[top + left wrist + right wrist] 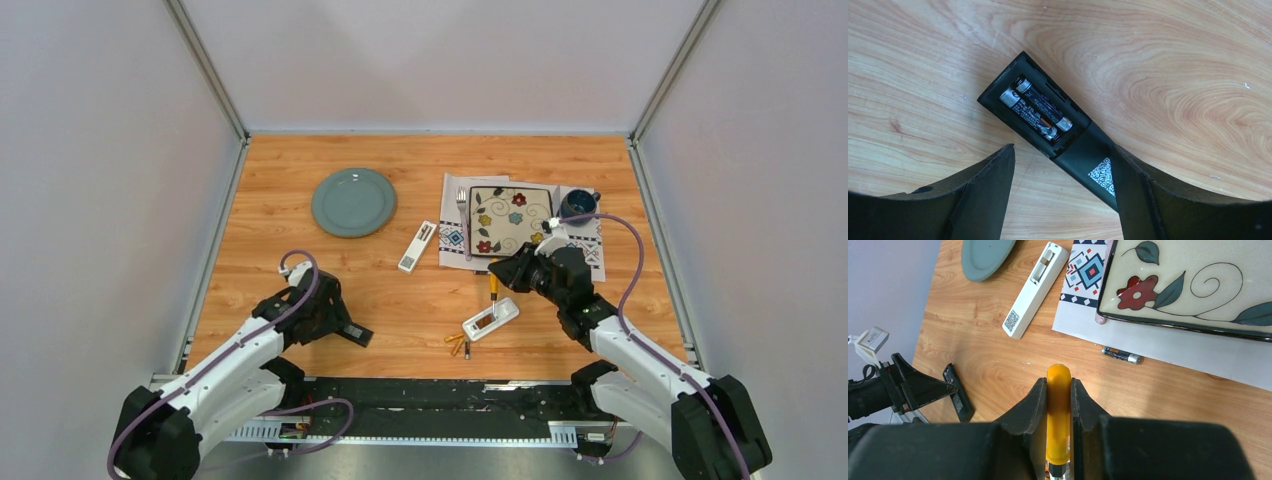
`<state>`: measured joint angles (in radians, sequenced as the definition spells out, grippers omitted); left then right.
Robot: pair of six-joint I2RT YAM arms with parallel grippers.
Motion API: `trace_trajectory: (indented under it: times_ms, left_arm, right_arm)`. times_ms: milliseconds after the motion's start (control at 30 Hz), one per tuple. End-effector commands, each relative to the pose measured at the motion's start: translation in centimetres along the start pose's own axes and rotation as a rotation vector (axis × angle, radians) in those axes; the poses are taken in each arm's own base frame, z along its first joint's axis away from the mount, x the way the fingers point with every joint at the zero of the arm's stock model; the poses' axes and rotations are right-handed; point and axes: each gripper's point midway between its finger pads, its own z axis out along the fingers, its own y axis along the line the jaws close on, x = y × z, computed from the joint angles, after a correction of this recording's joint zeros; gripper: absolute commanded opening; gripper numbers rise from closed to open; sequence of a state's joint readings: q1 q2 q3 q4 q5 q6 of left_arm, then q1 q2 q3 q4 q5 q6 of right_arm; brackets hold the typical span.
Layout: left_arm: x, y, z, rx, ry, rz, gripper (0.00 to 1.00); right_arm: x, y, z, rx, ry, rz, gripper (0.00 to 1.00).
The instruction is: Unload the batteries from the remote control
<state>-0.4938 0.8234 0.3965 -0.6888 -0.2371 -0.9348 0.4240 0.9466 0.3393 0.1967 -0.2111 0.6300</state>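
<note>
Batteries (1035, 107) sit in QR-coded black remote (1079, 156); left end effector (1063, 149) wide, right end effector (1058, 383) clamps screwdriver (1058, 420).

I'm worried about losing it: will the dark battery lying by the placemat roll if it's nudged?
Likely yes: the dark battery is a smooth cylinder on its side on the bare table. The placemat edge beside it might stop it that way.

I have my left gripper (1063, 149) with its jaws wide apart above the wooden table (1173, 75). Between them and just ahead lies a black remote (1083, 155), its back open, with two dark batteries (1035, 107) side by side inside. Its end with the QR label (1102, 175) disappears behind the right-hand jaw.
</note>
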Motion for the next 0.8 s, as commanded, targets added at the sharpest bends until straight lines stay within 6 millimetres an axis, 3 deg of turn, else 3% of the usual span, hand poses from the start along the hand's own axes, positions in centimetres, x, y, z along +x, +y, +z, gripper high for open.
trace_trajectory:
  times_ms: [0,467,567,767]
  left_arm:
    - [-0.4,-1.1,0.7,0.019,0.013,0.028,0.77]
    - [-2.8,-6.5,1.9,0.086,0.072,0.170,0.69]
    - [-2.7,-6.4,1.9,0.051,0.081,0.241,0.68]
    - [-2.5,-4.0,1.3,-0.056,0.072,0.327,0.68]
  right_arm:
    - [-1.3,0.8,-0.3,-0.026,-0.046,-0.031,0.00]
    - [-1.1,0.3,-0.4,-0.009,-0.044,-0.035,0.00]
    - [-1.1,0.2,-0.4,-0.007,-0.044,-0.037,0.00]
    - [-0.9,0.1,-0.3,-0.004,-0.040,-0.035,0.00]
